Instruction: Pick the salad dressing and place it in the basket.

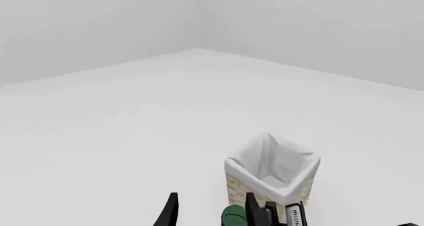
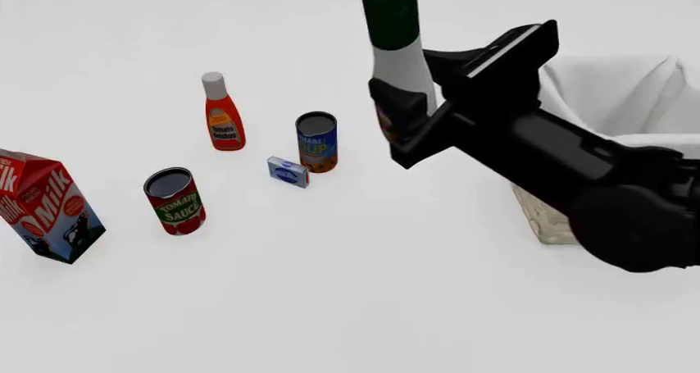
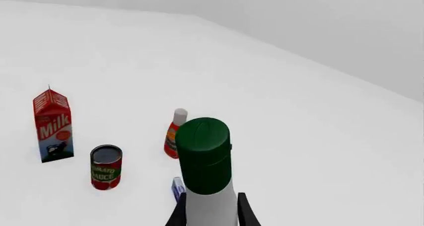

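Observation:
The salad dressing [image 2: 402, 61], a tall white bottle with a dark green cap, hangs upright above the table with my right gripper [image 2: 407, 115] shut on its lower body. It is just left of the basket [image 2: 656, 74], a wicker basket lined with white cloth at the right edge. In the right wrist view the salad dressing [image 3: 204, 156] fills the foreground between the fingers [image 3: 246, 212]. My left gripper [image 1: 210, 213] is open and holds nothing. Beyond it the left wrist view shows the basket [image 1: 291, 186] and the green cap [image 1: 233, 217].
On the left stand a red milk carton [image 2: 44, 205], a tomato sauce can [image 2: 175, 201], a red bottle with a white cap [image 2: 222, 115], a blue can [image 2: 316, 142] and a small blue box [image 2: 288, 172]. The right arm [image 2: 569, 176] reaches across in front of the basket.

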Robot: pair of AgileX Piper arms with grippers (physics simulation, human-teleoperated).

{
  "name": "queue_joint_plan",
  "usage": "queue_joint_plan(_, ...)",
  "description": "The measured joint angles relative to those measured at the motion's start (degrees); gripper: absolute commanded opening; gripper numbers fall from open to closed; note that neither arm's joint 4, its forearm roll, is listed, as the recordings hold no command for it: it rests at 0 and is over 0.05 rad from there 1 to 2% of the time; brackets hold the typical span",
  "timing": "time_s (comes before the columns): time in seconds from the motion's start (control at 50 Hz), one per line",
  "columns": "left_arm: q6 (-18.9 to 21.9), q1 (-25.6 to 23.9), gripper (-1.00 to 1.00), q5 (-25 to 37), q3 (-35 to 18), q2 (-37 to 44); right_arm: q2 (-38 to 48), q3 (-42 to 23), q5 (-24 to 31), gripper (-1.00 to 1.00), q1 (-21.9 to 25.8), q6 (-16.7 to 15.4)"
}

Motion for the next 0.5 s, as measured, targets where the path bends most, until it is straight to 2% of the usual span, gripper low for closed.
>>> queue_joint_plan(0.2, -0.2, 6.6, 1.0, -0.5, 4.6, -8.4, -1.6, 0.6, 0.5, -1.0, -0.2, 0.3)
queue_joint_plan(0.34, -0.2, 12.4, 1.0, -2.4, 11.3, -14.6, -3.6, 0.9, 1.2, -1.0, -0.5, 0.3)
queue_joint_plan(0.5, 0.2, 19.1, 1.0, -6.0, 21.3, -21.2, -6.4, 0.9, 2.5, -1.0, -1.0, 0.1)
